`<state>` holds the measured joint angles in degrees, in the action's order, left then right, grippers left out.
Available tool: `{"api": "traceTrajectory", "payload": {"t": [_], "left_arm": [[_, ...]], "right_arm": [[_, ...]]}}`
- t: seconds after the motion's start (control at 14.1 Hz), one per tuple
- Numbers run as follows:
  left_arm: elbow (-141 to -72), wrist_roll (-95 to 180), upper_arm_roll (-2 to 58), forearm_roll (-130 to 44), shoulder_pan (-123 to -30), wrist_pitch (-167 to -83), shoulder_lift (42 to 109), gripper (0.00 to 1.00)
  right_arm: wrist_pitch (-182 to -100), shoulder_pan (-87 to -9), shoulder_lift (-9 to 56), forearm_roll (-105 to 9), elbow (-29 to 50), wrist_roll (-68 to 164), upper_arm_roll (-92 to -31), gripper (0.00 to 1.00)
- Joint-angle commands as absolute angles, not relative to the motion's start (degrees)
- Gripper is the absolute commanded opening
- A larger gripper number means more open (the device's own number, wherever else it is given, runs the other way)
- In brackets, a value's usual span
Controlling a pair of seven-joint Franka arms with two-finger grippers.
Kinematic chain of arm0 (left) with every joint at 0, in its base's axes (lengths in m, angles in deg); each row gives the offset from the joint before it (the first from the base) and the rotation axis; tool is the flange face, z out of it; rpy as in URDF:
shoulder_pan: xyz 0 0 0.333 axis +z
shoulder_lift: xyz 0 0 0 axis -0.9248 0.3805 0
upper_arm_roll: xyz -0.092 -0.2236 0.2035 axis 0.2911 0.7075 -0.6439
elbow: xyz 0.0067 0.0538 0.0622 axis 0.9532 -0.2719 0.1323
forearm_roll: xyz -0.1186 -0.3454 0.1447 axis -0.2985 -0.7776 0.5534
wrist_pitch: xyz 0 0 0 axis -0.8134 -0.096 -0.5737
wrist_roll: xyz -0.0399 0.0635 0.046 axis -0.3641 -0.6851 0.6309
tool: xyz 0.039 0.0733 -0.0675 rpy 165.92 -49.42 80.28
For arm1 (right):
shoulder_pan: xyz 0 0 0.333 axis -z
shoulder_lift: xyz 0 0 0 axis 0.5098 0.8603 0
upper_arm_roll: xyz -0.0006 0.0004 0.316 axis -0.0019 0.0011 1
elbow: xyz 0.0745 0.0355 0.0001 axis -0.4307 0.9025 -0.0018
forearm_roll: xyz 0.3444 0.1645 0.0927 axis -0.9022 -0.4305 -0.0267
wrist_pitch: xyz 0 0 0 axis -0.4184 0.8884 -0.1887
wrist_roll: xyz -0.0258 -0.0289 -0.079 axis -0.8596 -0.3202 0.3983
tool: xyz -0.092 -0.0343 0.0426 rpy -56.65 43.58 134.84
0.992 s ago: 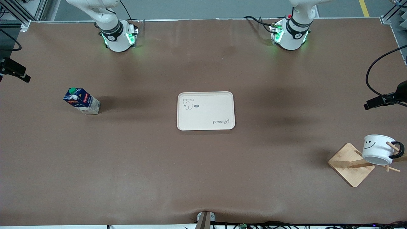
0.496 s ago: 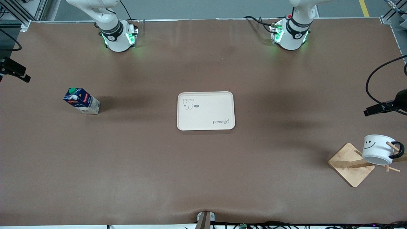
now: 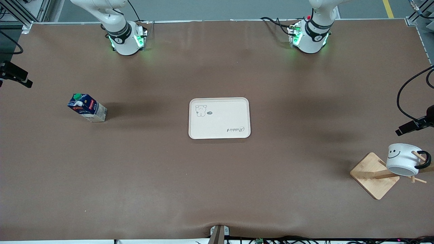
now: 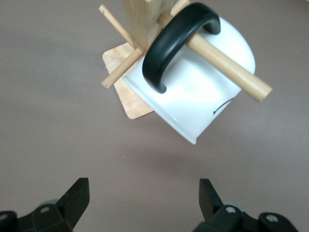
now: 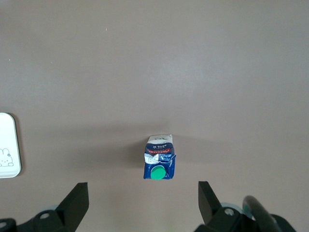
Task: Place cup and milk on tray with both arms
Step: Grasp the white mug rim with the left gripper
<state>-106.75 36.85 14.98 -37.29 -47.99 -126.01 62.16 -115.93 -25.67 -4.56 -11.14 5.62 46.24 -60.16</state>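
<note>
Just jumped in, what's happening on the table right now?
Nothing is held yet. The left gripper hangs open over the cup, which hangs by its handle on a peg of the wooden rack. The right gripper hangs open over the milk, standing upright toward the right arm's end. The tray sits mid-table with nothing on it.
</note>
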Motion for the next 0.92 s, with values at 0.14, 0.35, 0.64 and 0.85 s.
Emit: {"api": "traceTrajectory", "payload": {"t": [0.14,0.35,0.64,0.85], "left_arm": [[-113.61,33.65,16.80,-40.47,-47.68,-136.60,58.36,1.00],[-116.17,25.39,17.25,-40.47,-47.33,-144.44,58.70,1.00],[-116.79,24.58,17.25,-40.47,-47.33,-148.32,58.97,1.00],[-116.70,24.58,17.34,-40.81,-47.42,-148.59,59.40,1.00]], "right_arm": [[-115.13,-24.59,-4.44,-11.39,4.80,46.47,-59.33,1.00],[-115.13,-24.59,-4.44,-11.39,4.80,46.47,-59.33,1.00],[-115.13,-24.59,-4.44,-11.39,4.80,46.47,-59.33,1.00],[-115.13,-24.59,-4.44,-11.39,4.80,46.47,-59.33,1.00]]}}
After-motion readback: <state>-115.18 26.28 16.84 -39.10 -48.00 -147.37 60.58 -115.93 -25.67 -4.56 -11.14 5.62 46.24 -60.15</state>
